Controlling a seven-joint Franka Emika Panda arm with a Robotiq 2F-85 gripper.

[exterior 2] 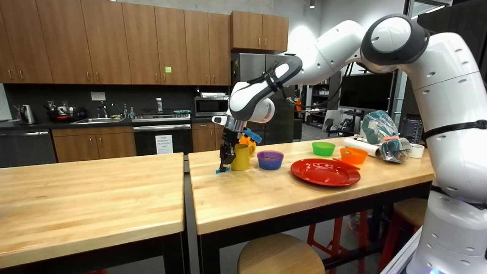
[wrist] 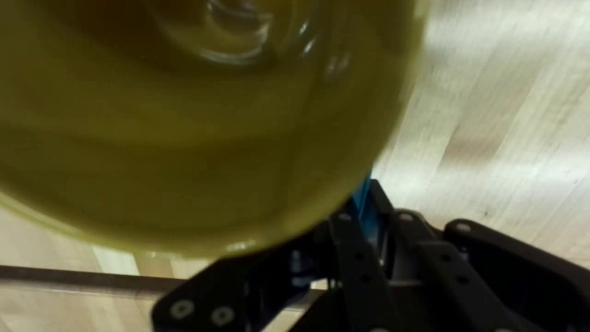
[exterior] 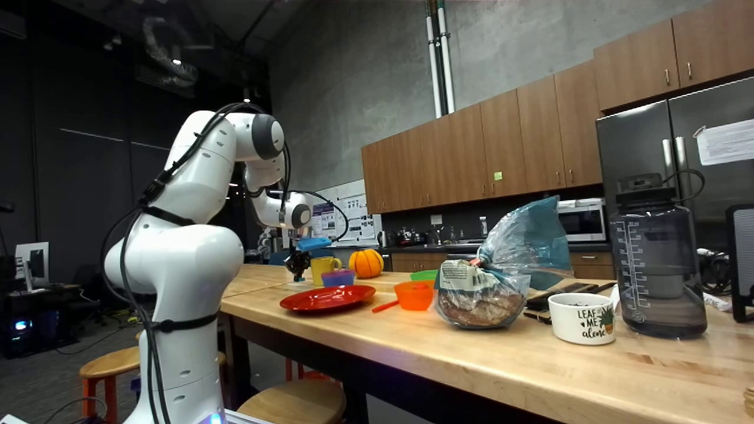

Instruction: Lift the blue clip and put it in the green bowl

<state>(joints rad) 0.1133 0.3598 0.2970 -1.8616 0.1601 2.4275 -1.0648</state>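
The blue clip [exterior 2: 222, 170] is low at the table top beside the yellow mug, and it also shows as a blue sliver in the wrist view [wrist: 362, 196]. My gripper [exterior 2: 224, 166] points down with its fingers close together on the clip; it also shows in the wrist view [wrist: 366, 203]. The mug's rim hides part of the fingers and most of the clip there. I cannot tell whether the clip touches the table. The small green bowl [exterior 2: 323, 148] stands behind the red plate, and it is partly hidden in an exterior view [exterior: 424, 275].
The yellow mug [exterior 2: 240, 158] stands right against or very near my gripper. A purple-blue bowl [exterior 2: 270, 160], red plate [exterior 2: 325, 172], orange cup [exterior 2: 353, 155], and orange pumpkin [exterior: 366, 263] are around. A bread bag [exterior: 483, 294] lies farther along. A gap separates two tables.
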